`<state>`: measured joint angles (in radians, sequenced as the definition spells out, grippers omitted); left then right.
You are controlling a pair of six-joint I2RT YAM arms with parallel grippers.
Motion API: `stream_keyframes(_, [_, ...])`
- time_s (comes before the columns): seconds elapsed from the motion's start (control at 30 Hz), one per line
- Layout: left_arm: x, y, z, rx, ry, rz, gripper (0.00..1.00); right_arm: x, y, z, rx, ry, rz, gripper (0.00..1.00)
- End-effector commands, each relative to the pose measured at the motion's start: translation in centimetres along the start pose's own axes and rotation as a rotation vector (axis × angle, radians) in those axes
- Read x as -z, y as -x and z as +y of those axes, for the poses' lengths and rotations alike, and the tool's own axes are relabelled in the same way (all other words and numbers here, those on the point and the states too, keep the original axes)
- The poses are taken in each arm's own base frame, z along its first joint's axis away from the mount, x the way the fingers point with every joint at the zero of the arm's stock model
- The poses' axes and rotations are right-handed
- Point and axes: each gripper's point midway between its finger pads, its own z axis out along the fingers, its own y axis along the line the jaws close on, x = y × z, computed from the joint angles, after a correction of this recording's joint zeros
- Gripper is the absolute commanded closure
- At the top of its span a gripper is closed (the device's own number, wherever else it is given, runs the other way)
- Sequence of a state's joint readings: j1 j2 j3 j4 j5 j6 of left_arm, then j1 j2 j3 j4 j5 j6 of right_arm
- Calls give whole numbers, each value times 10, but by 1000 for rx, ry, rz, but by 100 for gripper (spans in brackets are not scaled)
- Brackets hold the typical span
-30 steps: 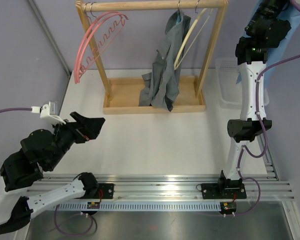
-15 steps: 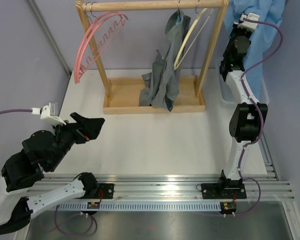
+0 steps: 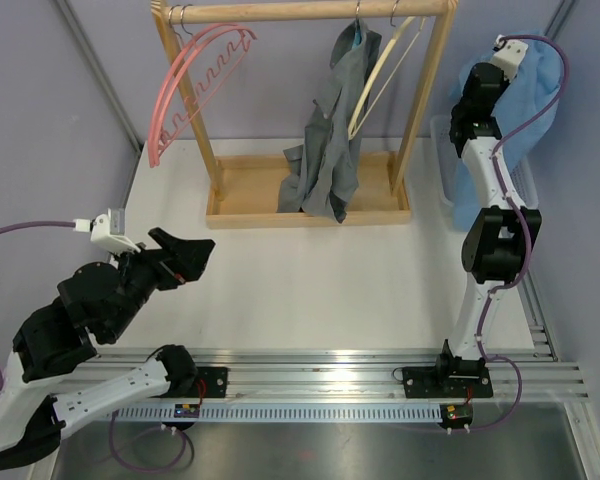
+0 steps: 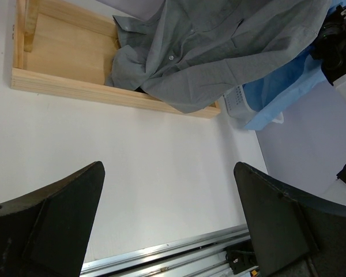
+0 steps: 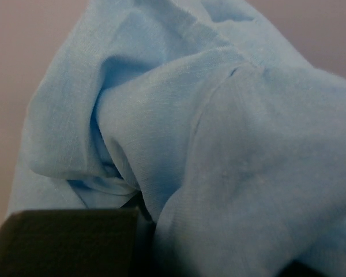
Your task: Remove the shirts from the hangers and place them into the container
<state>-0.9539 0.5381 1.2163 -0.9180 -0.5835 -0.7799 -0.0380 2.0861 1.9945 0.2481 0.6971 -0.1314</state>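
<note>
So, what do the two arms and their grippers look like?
The left arm and right arm have white links and bulky black joints. A purple cable trails from each. The left gripper has broad matte black fingers; a white bracket sits at each wrist.

Two shirts: one light blue shirt (image 3: 525,100) and one dark grey shirt (image 3: 332,140). Four hangers on one wooden rack (image 3: 300,10): two pink ridged hangers (image 3: 195,70), one cream hanger (image 3: 380,75), one bluish hanger (image 3: 358,38). One white lattice basket (image 3: 444,160). Two robot arms (image 3: 495,240).

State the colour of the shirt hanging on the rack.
The shirt is dark grey; left wrist view.
</note>
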Motion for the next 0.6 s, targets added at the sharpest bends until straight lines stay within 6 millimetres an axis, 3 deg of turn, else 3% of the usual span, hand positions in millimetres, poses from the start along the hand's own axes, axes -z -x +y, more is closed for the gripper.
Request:
stream_keyframes(0.0, [-2,7,-11,44,-43,-34,1,28,-14,-16,-31,-3,238,100])
stream_keyframes(0.03, [-1,7,-11,46,-47,-33,1,43,-48,-24,-27,-15,389,100])
stream_keyframes(0.27, [5,2,-9,81,-82,-28,1,114,-182,-13,-17,99,923,100])
stream_keyframes(0.33, [8,2,-7,86,-86,-30,1,130,-202,-12,-9,117,1036,100])
stream_keyframes(0.43, [14,5,-3,100,-90,-42,1,132,-216,-6,-12,137,1133,100])
stream_keyframes(0.57, [21,8,4,122,-86,-56,1,105,-199,0,-38,91,1069,100])
